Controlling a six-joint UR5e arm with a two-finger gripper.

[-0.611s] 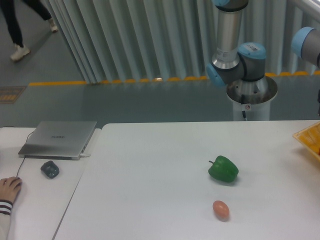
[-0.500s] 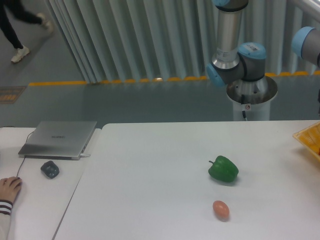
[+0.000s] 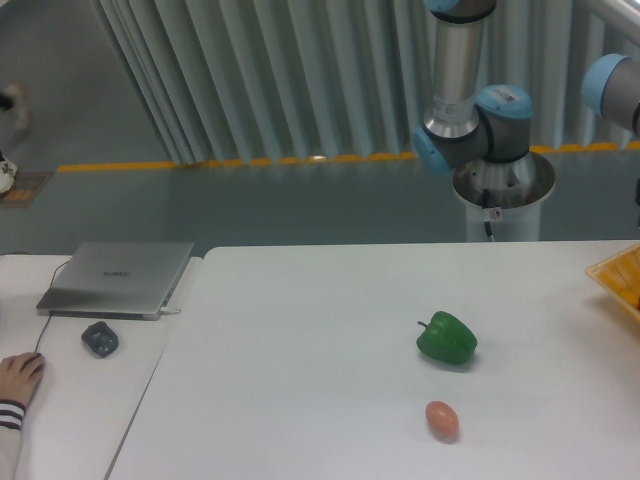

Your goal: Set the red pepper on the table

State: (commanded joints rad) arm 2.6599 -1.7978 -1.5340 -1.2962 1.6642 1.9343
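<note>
The red pepper is out of view. The large white table [image 3: 300, 340] fills the lower frame. On it lie a green bell pepper [image 3: 447, 338] at centre right and a small pinkish-orange egg-shaped thing [image 3: 442, 419] just in front of it. Only the arm's base and lower joints [image 3: 470, 130] show behind the table's far edge, with another joint [image 3: 615, 90] at the right edge. The gripper itself is outside the frame.
A yellow container [image 3: 620, 280] pokes in at the table's right edge. To the left stands a narrower white desk [image 3: 60, 400] with a grey laptop [image 3: 118, 277], a dark mouse [image 3: 100, 338] and a person's hand [image 3: 18, 377].
The person walking in the far background has moved left, almost out of frame. The arm, peppers and desk items have not moved.
</note>
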